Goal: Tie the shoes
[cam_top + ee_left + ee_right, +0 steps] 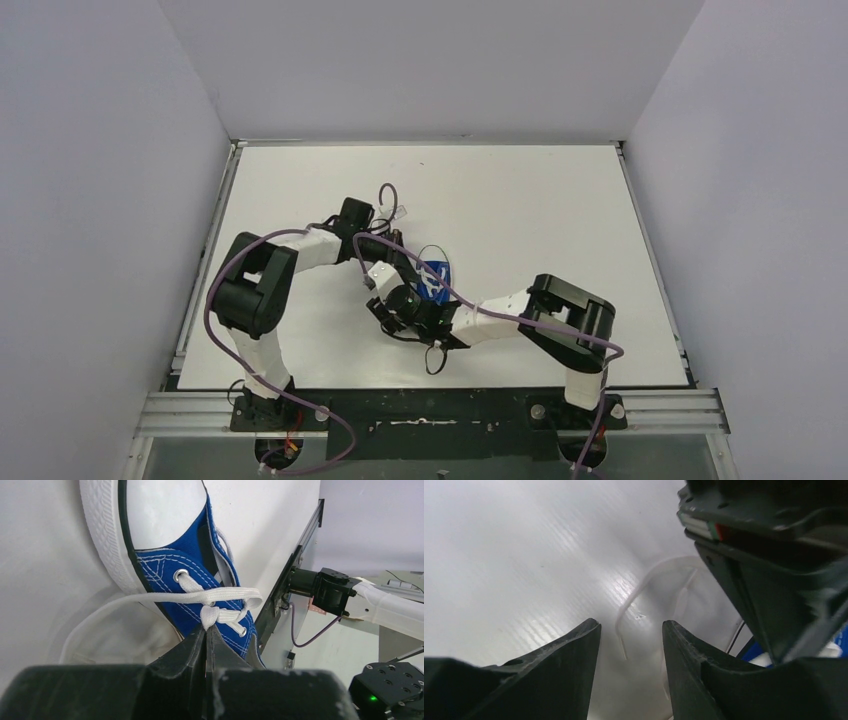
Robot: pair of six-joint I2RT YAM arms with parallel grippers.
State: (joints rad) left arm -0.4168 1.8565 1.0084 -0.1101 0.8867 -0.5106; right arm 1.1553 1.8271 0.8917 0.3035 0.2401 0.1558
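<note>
The small blue sneaker (436, 272) with a white sole rim lies mid-table; the left wrist view shows its side (187, 587) close up. My left gripper (206, 625) is shut on a white lace (220, 614) at the eyelets. A loose lace end (95, 620) loops over the table to the left. My right gripper (630, 626) is open just above the table, with a free white lace end (621, 630) lying between its fingers, not touched. In the top view both grippers (400, 300) crowd together at the shoe's near-left side.
The left arm's body (769, 560) fills the right side of the right wrist view, close to my right fingers. Purple cables (230, 290) loop over the arms. The table's metal edge rail (295, 565) runs behind the shoe.
</note>
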